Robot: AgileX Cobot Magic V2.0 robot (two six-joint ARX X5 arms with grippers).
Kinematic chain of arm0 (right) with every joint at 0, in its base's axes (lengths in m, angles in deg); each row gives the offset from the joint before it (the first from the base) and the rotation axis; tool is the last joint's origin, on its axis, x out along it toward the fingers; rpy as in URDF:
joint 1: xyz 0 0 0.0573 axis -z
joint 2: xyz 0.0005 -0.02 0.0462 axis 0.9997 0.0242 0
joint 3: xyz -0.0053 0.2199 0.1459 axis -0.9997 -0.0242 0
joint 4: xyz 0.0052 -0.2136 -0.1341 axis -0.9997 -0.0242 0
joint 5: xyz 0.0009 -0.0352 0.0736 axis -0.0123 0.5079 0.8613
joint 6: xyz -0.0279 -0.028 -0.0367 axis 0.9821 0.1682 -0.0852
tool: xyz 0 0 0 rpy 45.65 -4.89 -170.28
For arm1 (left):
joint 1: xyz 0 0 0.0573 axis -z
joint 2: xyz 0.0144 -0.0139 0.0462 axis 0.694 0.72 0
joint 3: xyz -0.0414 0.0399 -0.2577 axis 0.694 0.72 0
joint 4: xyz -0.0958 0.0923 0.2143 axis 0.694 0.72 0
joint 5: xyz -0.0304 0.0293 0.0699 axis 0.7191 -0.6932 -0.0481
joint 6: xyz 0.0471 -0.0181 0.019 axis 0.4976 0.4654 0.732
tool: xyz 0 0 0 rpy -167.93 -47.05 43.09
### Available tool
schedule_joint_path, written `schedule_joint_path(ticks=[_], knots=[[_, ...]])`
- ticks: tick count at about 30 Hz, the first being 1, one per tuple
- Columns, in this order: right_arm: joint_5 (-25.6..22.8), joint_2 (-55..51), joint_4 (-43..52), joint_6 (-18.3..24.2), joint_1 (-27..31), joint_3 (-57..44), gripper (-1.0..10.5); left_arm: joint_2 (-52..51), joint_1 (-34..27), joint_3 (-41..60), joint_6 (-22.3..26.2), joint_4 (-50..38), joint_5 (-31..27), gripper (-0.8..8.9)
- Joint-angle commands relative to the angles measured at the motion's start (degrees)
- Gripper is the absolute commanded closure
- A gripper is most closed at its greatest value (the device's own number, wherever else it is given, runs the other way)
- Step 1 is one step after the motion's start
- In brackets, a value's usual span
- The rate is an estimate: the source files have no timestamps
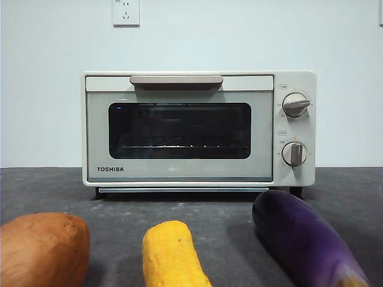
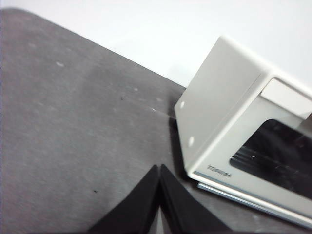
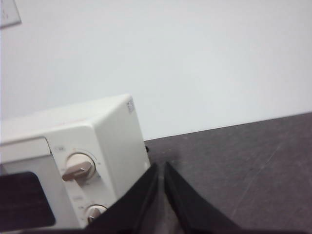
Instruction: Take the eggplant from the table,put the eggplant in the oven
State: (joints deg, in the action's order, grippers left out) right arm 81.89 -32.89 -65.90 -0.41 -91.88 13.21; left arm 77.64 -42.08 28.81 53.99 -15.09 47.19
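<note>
Only our front view shows the eggplant (image 1: pixel 305 242) lying near-right on the tabletop (image 1: pixel 353 191) before the closed oven (image 1: pixel 197 128); the left tool (image 2: pixel 159 168) and right tool (image 3: pixel 161 165) hover clenched, empty.

a plain pale wall (image 1: pixel 197 36) fills the back of the room, smooth and evenly lit, with a soft bluish-white cast. a white wall socket (image 1: pixel 125 12) sits high on it, left of centre in the front view, and a sliver of another white fitting (image 1: pixel 380 12) shows at the top right edge. the wall meets the dark grey, faintly speckled surface (image 1: pixel 347 185) in a straight line, and shadows there are soft.
</note>
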Motion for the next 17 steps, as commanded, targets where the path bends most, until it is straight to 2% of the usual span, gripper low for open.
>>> schedule_joint_path(ticks=[1, 6, 13, 17], knots=[[0.07, -0.09, 0.39, -6.38, -0.02, -0.04, 9.4, -0.02, -0.13, -0.26, -1.81, -1.16, 0.13, 8.06], [0.28, -0.02, -4.46, -9.31, -0.02, 2.49, 9.4, 0.98, -0.13, -3.41, 0.26, 1.01, 0.2, 8.06], [2.01, 1.55, -15.63, -7.08, -0.02, 12.31, 9.4, 8.9, -0.13, -12.0, 1.05, 5.07, 5.88, 8.06], [2.12, 4.81, -21.42, -5.49, -0.02, 18.95, 9.4, 15.58, -0.13, -17.75, 4.17, 5.05, 8.52, 8.06]])
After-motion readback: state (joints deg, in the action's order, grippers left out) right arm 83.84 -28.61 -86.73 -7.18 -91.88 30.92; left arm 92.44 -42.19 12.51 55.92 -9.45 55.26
